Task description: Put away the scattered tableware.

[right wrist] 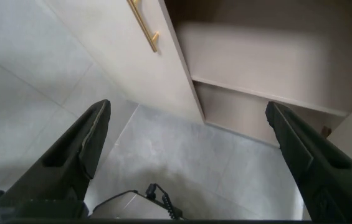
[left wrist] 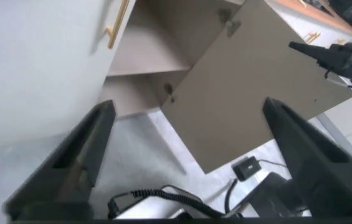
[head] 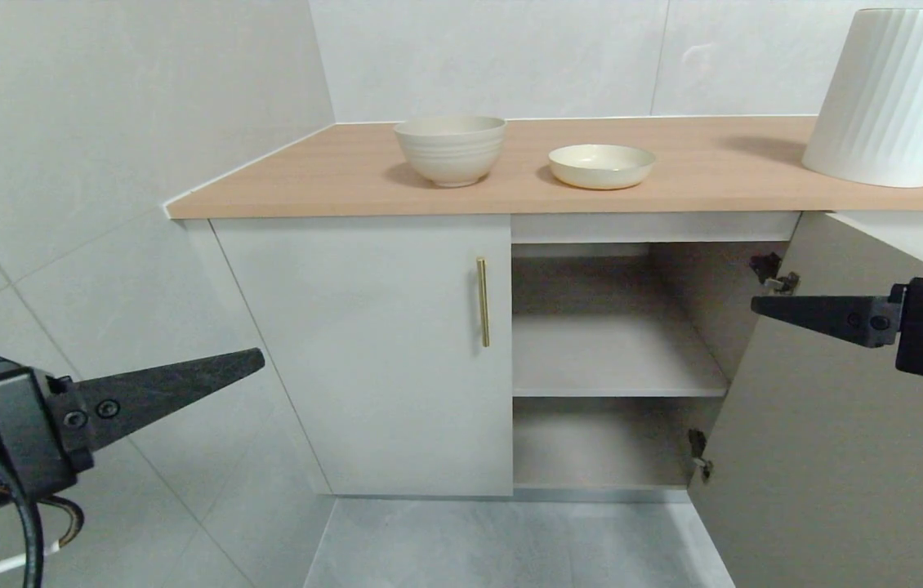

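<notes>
Bowl, ribbed, beside shallow dish on woodgrain counter; left gripper and right gripper fingers splayed.

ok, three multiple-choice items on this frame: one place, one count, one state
1. Where does the deep bowl stand?
A. on the countertop, left of the shallow dish
B. on a cabinet shelf
C. on the floor

2. How many pieces of tableware are on the countertop?
A. one
B. two
C. four

3. What state is the right cabinet door in?
A. shut
B. open
C. taken off

Answers:
1 A: the deep bowl sits on the wooden top, apart from the shallow dish and to its left in the head view.
2 B: the deep bowl and the shallow dish are the two pieces there.
3 B: the right cabinet door stands swung outward, away from the opening.
</notes>
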Tool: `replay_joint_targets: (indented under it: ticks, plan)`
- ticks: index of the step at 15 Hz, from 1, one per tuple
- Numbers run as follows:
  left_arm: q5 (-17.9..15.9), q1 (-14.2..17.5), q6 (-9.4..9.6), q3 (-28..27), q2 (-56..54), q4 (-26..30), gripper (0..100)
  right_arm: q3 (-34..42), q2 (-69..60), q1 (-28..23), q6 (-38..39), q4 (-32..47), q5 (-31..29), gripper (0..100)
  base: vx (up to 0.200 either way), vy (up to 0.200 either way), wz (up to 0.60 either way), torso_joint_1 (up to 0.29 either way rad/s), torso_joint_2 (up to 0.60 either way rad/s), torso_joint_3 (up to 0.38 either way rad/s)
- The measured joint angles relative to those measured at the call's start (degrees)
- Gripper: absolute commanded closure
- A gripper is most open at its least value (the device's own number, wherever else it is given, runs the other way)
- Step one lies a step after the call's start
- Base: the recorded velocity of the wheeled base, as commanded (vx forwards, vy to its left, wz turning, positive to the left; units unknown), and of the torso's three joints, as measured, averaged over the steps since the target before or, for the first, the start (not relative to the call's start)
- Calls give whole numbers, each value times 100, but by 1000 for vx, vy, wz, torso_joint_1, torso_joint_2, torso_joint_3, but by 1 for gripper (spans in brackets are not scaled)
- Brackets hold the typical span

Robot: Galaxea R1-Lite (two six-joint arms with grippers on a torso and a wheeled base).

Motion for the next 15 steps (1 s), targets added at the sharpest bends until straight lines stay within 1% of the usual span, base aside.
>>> replay_joint_targets:
  ticks: [8, 15]
  plan:
    - [-38, -5, 46, -55, -85, 30, 0, -9, -68, -5, 0, 0, -37, 0, 0, 0, 0, 0, 0, 0]
    - [-41, -13, 39, -71, -83, 41, 0, 5, -105, -5, -6, 0, -37, 0, 200, 0, 0, 2, 0, 2]
